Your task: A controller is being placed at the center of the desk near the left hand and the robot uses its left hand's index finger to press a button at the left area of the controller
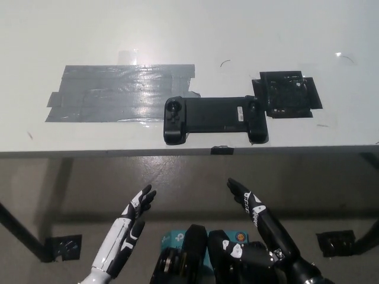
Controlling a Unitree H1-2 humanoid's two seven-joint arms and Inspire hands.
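My left hand is hovering below the desk edge, over the floor, fingers released and stretched forward, grasping nothing. Its wrist is running out of the bottom of the picture. My right hand is resting alongside, just as low, fingers loose and empty too, with the forearm cut off at the lower right corner.

Ahead of both sets of fingers, past the near edge of the desk, the controller is lying flat, close to that edge and roughly between my two hands, a little nearer the right one. Its long axis is running side to side, parallel to the desk edge, with the two grips pointing back toward me. It is looking all black, a slim bar with a bulkier grip at each end; a round stick is showing on its left grip, but the smaller buttons are too dark to make out.

Farther left, grey tape is glaring. Beyond the controller's right end, a black patch is sitting.
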